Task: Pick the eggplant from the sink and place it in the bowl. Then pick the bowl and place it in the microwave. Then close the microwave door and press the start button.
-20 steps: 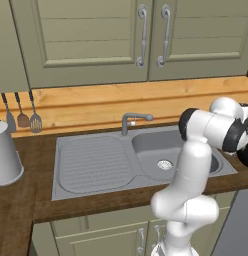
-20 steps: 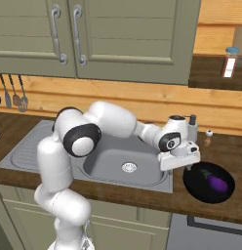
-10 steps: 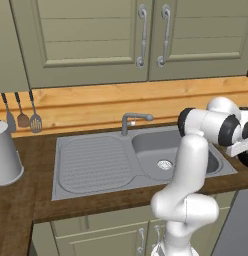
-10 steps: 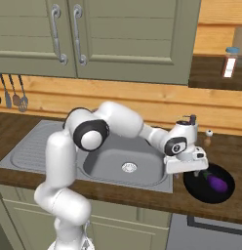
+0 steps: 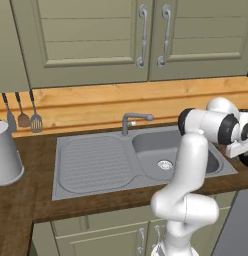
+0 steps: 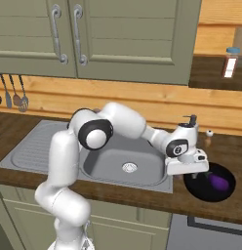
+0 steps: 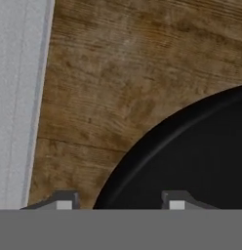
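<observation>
The black bowl (image 6: 211, 196) sits on the wooden counter to the right of the sink (image 6: 142, 178). The small dark purple eggplant (image 6: 218, 182) lies inside the bowl, right of its middle. My gripper (image 6: 190, 174) points down at the bowl's left rim. In the hand view my gripper (image 7: 120, 201) straddles the rim of the bowl (image 7: 191, 156): one fingertip (image 7: 64, 200) is over the wood outside, the other inside. A small gap shows on each side, so the jaws are open. The sink basin (image 5: 168, 155) is empty. The microwave is out of view.
A curved faucet (image 5: 133, 120) stands behind the basin. A grey canister (image 5: 6, 155) and hanging utensils (image 5: 23, 117) are at the far left. A soap dispenser (image 6: 191, 122) and a small shaker (image 6: 209, 137) stand behind the bowl. Pale green cabinet doors (image 6: 118, 34) hang above.
My hand has moved right and down from beside the bowl to over its left rim. The fingers are still wide apart. The eggplant and bowl have stayed put.
</observation>
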Robot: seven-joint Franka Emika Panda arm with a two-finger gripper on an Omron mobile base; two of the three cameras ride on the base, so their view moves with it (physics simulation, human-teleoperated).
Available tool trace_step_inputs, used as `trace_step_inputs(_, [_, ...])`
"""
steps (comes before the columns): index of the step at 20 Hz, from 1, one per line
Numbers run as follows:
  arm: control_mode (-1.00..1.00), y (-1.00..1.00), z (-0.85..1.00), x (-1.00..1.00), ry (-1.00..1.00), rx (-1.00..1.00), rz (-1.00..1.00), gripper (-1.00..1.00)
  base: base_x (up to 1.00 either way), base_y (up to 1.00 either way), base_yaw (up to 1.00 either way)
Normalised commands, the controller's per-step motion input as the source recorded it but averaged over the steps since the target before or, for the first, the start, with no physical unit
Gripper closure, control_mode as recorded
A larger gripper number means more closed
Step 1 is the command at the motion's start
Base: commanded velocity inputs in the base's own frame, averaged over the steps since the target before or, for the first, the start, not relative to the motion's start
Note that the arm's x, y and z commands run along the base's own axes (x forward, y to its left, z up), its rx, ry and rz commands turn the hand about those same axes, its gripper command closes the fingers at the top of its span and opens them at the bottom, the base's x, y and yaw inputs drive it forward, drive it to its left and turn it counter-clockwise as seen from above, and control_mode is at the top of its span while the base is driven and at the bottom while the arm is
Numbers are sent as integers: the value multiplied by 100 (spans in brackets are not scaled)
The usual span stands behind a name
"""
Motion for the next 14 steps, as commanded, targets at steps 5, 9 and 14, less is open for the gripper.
trace_step_inputs(5, [-100, 17, 30, -24, -2, 3, 0, 100, 0, 0, 0])
trace_step_inputs(9, [-100, 38, 96, -34, 0, -10, 5, 100, 0, 0, 0])
trace_step_inputs(14, [-100, 46, 100, -45, 0, -17, 8, 100, 0, 0, 0])
